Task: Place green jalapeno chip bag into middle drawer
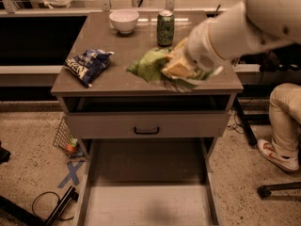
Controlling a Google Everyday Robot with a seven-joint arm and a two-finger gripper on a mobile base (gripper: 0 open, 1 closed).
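The gripper (181, 66), at 2 o'clock above the tabletop (136, 46), has its jaws clamped on the green jalapeno chip bag (148, 66). The middle drawer (146, 204) stands open at 6 o'clock.

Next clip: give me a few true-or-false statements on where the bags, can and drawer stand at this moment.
1. The pincer grips the crinkly light-green snack bag over the brown cabinet top. True.
2. The wide grey-beige pulled-out drawer has a bag inside. False: its floor is bare.
3. The dark blue-and-white chip bag lies on the cabinet top, at picture left. True.
4. The green drink can lies tipped over. False: it stands upright, next to the white bowl.
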